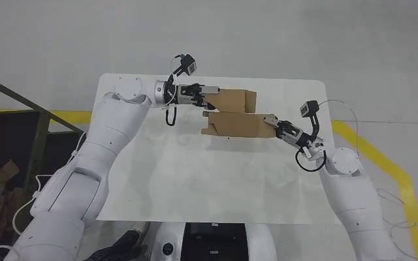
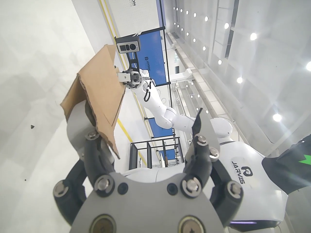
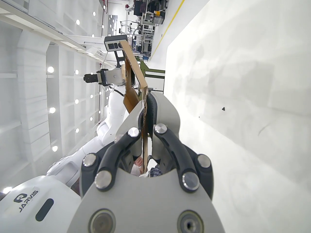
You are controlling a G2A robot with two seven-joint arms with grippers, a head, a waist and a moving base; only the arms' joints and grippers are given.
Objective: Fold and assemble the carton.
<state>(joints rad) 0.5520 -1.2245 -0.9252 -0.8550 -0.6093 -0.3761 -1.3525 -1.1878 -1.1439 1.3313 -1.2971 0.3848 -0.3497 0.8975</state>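
A flattened brown carton hangs in the air over the far middle of the white table, between both arms. My right gripper is shut on the carton's right end; in the right wrist view the cardboard edge is pinched between its fingers. My left gripper is at the carton's far left corner and stands open. In the left wrist view one finger lies behind a cardboard flap, while the other finger stands well apart in free air.
A dark green metal frame stands beside the table's left edge. Yellow floor lines run past the table on the right. The near half of the table is bare white surface.
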